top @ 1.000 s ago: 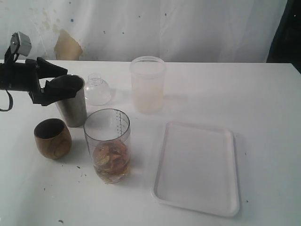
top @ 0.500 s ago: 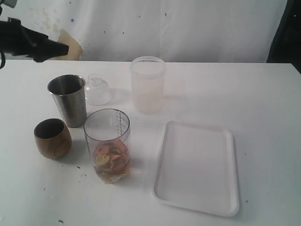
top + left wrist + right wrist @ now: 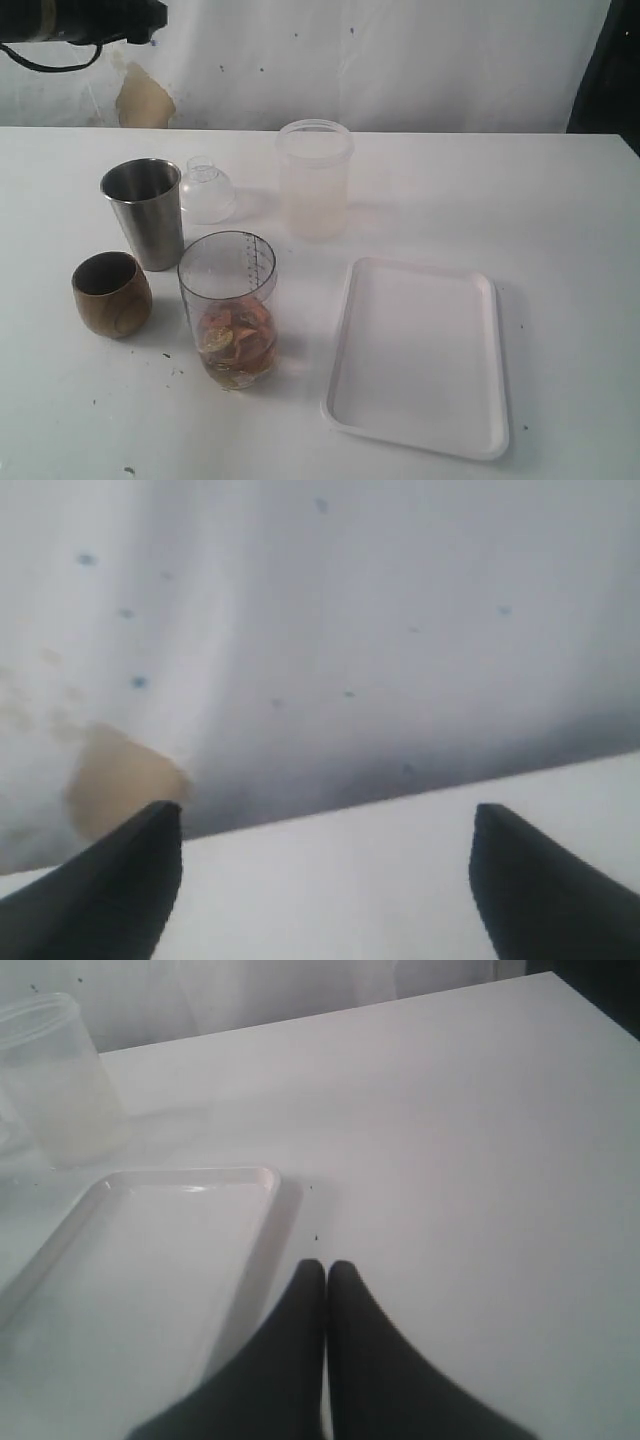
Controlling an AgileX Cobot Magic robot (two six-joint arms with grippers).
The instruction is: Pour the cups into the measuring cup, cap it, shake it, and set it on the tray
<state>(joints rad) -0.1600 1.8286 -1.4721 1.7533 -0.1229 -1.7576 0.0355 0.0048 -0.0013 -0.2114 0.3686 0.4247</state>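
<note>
On the bench (image 3: 560,200), left half:

- Measuring cup (image 3: 228,308): upright, long axis vertical, mouth uncovered, amber liquid and pieces in its lower part. It stands just beside the tray's left edge.
- Steel tumbler (image 3: 145,212) and wooden cup (image 3: 111,293): both upright, to the measuring cup's left.
- Clear domed piece (image 3: 208,190): sits behind the measuring cup, beside the tumbler. Probably the cap, so capping looks like the step in hand.
- Frosted tub (image 3: 314,180): stands further back.
- Tray (image 3: 418,355): right of centre, nothing on it.
- Left gripper (image 3: 325,880): jaws wide apart, nothing between them. It hangs high over the bench's far left corner and faces the backdrop. The domed piece lies below it and toward the middle, with the measuring cup nearer the front. This arm is the nearer one to both.
- Right gripper (image 3: 325,1290): fingers pressed together, empty, held well above the bench off the tray's right side, well apart from the measuring cup.
</note>
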